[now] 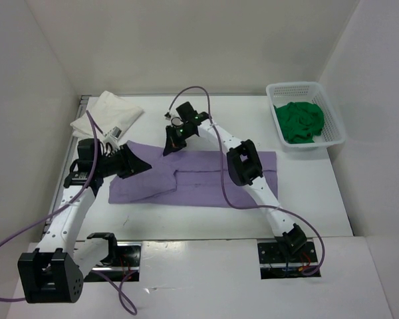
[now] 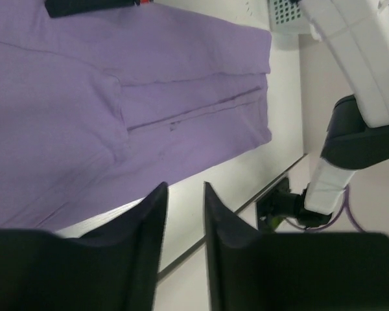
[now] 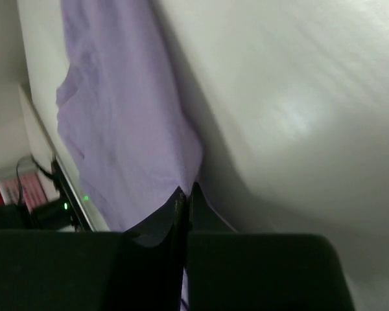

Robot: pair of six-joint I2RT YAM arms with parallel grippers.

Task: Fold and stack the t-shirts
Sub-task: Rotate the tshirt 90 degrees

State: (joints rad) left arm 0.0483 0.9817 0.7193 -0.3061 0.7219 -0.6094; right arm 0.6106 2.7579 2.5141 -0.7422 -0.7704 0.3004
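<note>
I found the white t-shirt [image 1: 106, 113] folded upper left, the green t-shirt [image 1: 299, 121] bunched in the basket [image 1: 336, 129] upper right, the lavender t-shirt [image 1: 199, 189] half-folded at centre of the bench [image 1: 306, 193], my right end effector [image 3: 185, 191] clamped on its edge, and my left end effector [image 2: 185, 188] apart and empty.

a white table [image 1: 306, 199] sits boxed in by plain white walls [image 1: 186, 40] on three sides, evenly and softly lit.

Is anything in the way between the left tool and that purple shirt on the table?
Nothing visible does. The left tool hangs open over the left end of the flat lavender cloth t-shirt, with only bare cloth and white table below it. The right tool pinches the shirt's far edge.
</note>
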